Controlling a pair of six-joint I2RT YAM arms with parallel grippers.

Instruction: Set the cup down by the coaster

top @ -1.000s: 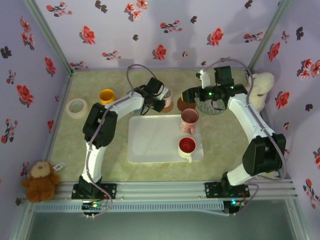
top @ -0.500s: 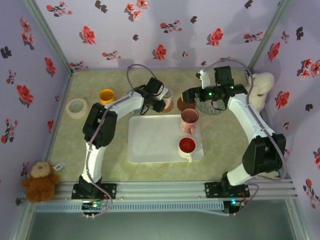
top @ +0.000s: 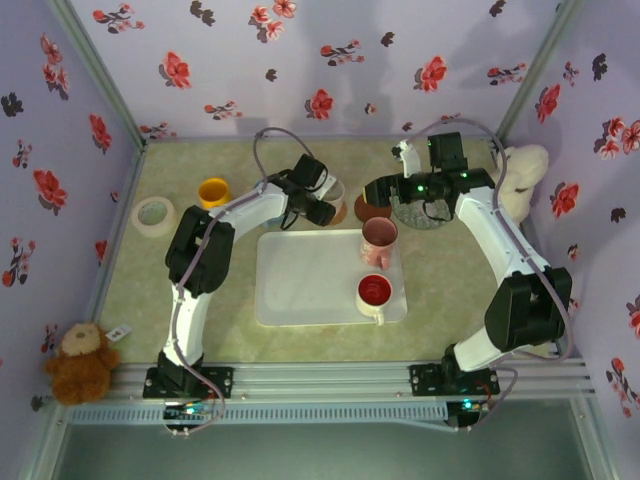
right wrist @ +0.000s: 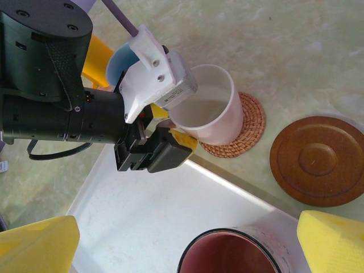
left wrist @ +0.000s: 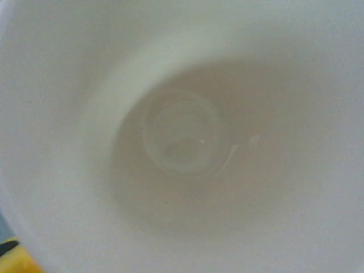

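Found cup (right wrist: 207,105) upright on woven coaster (right wrist: 248,128), straddled by left fingers (right wrist: 185,139) — gripping or released, could not tell. Right fingers (right wrist: 40,244) wide, holding nothing. Feared a pad snagging cup on retreat — tipping or skidding it off.

You have no legible text, number or brand mark to go by here. The white cup (right wrist: 207,105) is plain on the side that shows and plain inside. The small white tag (top: 119,330) lying beside the brown teddy bear (top: 80,362) at the near left is too small for you to read.
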